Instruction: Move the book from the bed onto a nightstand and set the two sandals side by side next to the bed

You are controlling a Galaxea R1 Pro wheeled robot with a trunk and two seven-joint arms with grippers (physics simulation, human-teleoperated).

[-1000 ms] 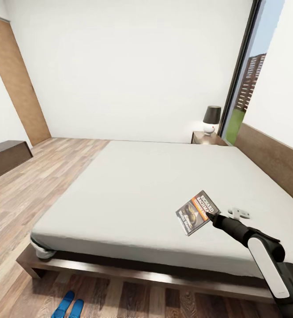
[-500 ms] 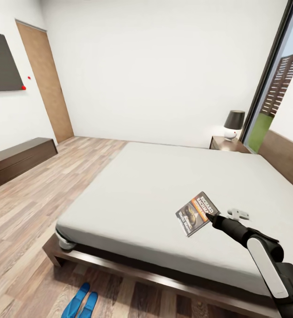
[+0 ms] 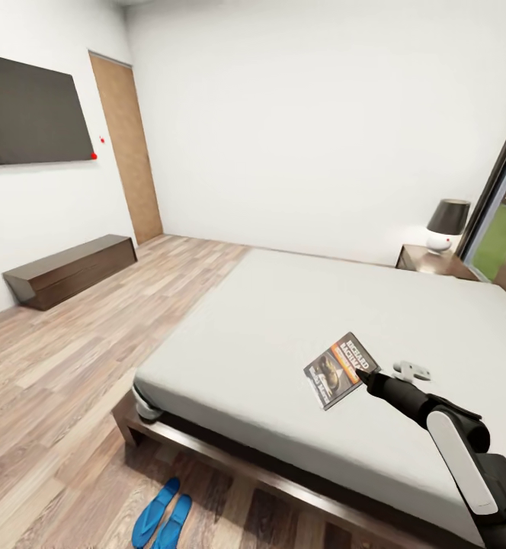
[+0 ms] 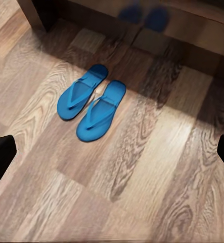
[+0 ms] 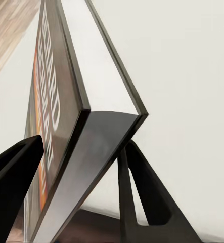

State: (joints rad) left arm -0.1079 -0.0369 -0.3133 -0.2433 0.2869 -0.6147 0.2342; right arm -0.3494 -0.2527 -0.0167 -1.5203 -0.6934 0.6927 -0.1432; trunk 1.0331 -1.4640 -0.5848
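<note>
My right gripper is shut on the book, a thick dark hardcover with an orange band, held tilted above the pale grey mattress of the bed. In the right wrist view the book sits clamped by its edge between the two dark fingers. The two blue sandals lie side by side on the wood floor just off the bed's near corner. The left wrist view has both sandals below my left gripper, which is open and well above them. A dark nightstand stands beyond the bed's far side.
A black-shaded lamp stands on the nightstand. A small white part of my right gripper shows against the mattress. A low dark cabinet sits under a wall screen at left, beside a wooden door. The dark bed frame edges the sandals.
The whole view has swung to the left, bringing the wall screen and cabinet in. The right gripper holds the book the same way. The sandals have not moved on the floor.
</note>
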